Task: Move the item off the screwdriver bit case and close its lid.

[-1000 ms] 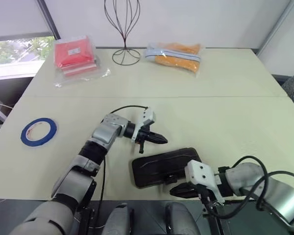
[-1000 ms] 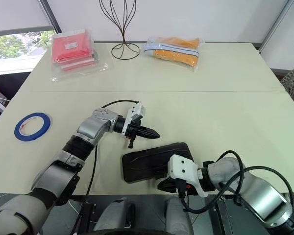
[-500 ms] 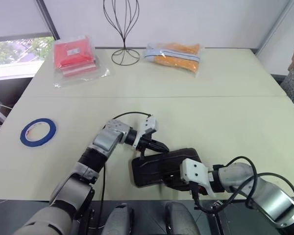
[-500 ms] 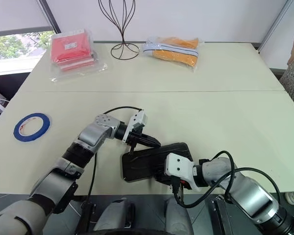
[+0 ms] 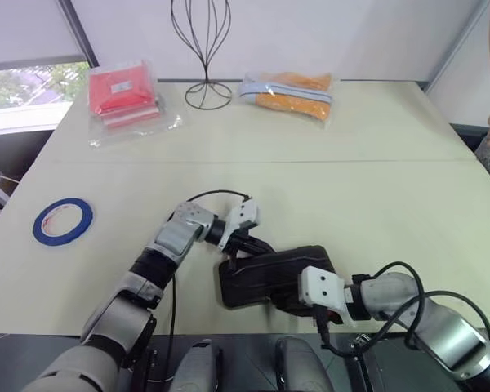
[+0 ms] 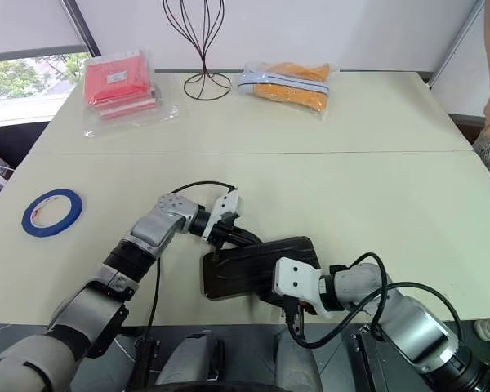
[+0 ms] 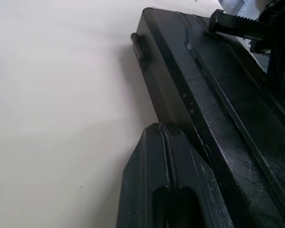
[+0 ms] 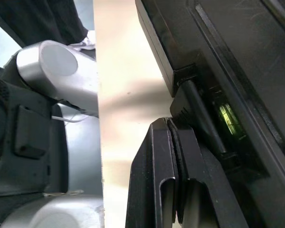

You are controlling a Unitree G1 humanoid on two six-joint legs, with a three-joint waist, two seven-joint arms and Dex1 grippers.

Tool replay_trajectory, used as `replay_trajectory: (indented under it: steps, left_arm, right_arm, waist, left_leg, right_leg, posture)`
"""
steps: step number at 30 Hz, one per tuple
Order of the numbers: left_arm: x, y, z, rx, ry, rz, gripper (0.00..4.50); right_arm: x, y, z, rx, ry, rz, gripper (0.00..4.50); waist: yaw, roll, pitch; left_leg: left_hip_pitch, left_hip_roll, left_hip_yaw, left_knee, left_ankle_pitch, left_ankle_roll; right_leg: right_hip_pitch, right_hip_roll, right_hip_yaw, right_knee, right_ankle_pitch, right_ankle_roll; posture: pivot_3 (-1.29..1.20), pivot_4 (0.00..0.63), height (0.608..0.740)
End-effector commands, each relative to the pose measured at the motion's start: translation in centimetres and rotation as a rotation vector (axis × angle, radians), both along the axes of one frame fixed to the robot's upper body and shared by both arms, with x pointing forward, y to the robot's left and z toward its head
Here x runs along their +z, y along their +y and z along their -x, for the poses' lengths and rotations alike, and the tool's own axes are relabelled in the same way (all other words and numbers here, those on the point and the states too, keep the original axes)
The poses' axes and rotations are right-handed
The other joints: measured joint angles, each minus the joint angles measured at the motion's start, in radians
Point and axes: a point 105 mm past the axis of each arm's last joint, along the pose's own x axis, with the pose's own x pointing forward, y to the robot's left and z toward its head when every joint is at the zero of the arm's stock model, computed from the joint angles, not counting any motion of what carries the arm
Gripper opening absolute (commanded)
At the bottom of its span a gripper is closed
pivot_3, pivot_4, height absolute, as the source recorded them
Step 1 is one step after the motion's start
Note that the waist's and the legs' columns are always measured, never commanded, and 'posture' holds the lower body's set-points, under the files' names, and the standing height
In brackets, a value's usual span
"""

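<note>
I see the screwdriver bit case (image 5: 271, 278) lying near the table's (image 5: 376, 196) front edge, long axis left to right, lid (image 6: 257, 263) down. My left gripper (image 5: 249, 243), fingers pressed together, touches its far long edge; my right gripper (image 6: 287, 296), also pressed together, meets the near edge. The blue tape (image 5: 63, 220) lies well apart, far left; my left arm stands between.

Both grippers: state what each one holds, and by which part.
Nothing is held. The left gripper and right gripper are shut, jaws together, pressed against opposite edges of the closed screwdriver bit case.
</note>
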Motion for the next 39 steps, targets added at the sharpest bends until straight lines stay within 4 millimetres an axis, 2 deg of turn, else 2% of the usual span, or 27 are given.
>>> replay_trajectory:
  steps: [1,8,17,21,25,29,31,33,36,39]
  left_arm:
    - [-1.1,-0.7,1.5,-0.080,0.036,-0.022,0.00]
    - [-1.5,-0.9,1.7,-0.097,0.031,-0.037,0.00]
    - [-1.6,-0.6,1.6,-0.095,0.036,-0.039,0.00]
    - [-1.2,-0.6,1.0,-0.062,0.026,-0.016,0.00]
    - [-0.1,-0.1,-0.3,-0.001,0.001,0.011,0.00]
    - [1.4,0.8,-1.2,0.040,-0.018,0.043,0.00]
    - [1.8,1.1,-1.4,0.049,-0.018,0.052,0.00]
    - [2.9,2.0,-2.0,0.081,-0.058,0.063,0.00]
    - [6.0,3.9,-2.7,0.146,-0.085,0.121,0.00]
    - [9.0,6.1,-2.6,0.214,-0.112,0.182,0.00]
  right_arm:
    - [1.2,-0.7,-2.4,-0.086,-0.161,0.006,0.04]
    - [1.2,-0.7,-3.5,-0.081,-0.275,0.033,0.04]
    - [2.1,-0.6,-5.2,-0.105,-0.381,0.012,0.04]
    - [1.9,-0.6,-4.1,-0.068,-0.301,0.007,0.04]
    - [2.4,-0.9,-1.5,0.004,-0.150,0.002,0.04]
    - [3.9,-1.5,-0.5,0.025,-0.082,0.004,0.04]
    - [4.4,-1.7,-0.4,0.025,-0.073,0.007,0.04]
    - [5.8,-2.4,-0.6,0.018,-0.089,0.014,0.04]
    - [9.1,-3.6,-1.7,-0.012,-0.154,0.011,0.04]
    - [12.4,-4.5,-2.5,-0.031,-0.216,-0.014,0.04]
  waist:
    - [-0.001,0.000,0.000]
    - [-0.002,-0.001,-0.001]
    - [-0.004,-0.002,-0.002]
    - [-0.002,-0.002,-0.003]
    - [0.004,-0.001,-0.003]
    - [0.004,-0.001,-0.002]
    - [0.003,-0.001,-0.002]
    - [0.001,-0.002,-0.002]
    - [-0.003,-0.001,0.000]
    - [-0.002,-0.001,0.000]
  left_leg:
    - [0.000,0.000,0.000,0.000,0.000,0.000]
    - [0.001,0.000,0.000,0.000,0.000,0.000]
    - [0.003,0.001,0.000,0.000,0.000,0.000]
    - [0.003,0.001,0.000,0.000,0.000,0.000]
    - [0.002,0.001,-0.001,0.001,0.000,0.000]
    - [0.000,0.000,-0.002,0.001,0.000,0.000]
    - [0.000,0.000,-0.002,0.000,0.000,0.000]
    - [0.000,0.000,-0.002,0.000,0.000,0.000]
    - [0.000,0.001,-0.002,0.000,0.000,0.000]
    - [-0.001,0.001,-0.002,0.000,0.000,0.000]
  right_leg:
    - [0.000,0.000,0.000,0.000,0.000,0.000]
    - [0.001,0.000,0.000,0.000,0.000,0.000]
    - [0.002,0.002,0.000,0.001,0.000,0.000]
    - [0.002,0.002,0.000,0.001,0.000,0.000]
    - [0.002,0.002,0.001,0.001,0.000,0.000]
    - [0.002,0.002,0.000,-0.001,0.000,0.000]
    - [0.001,0.002,0.000,0.000,0.000,0.000]
    - [0.001,0.002,0.000,0.000,0.000,0.000]
    - [0.000,0.002,0.001,0.000,0.000,0.000]
    - [-0.001,0.002,0.000,0.001,0.000,0.000]
  posture:
    - [0.00,0.150,0.740]
    - [0.00,0.150,0.740]
    - [0.00,0.150,0.740]
    - [0.00,0.150,0.740]
    - [0.00,0.150,0.740]
    - [0.00,0.150,0.740]
    - [0.00,0.150,0.740]
    - [0.00,0.150,0.740]
    - [0.00,0.150,0.740]
    - [0.00,0.150,0.740]
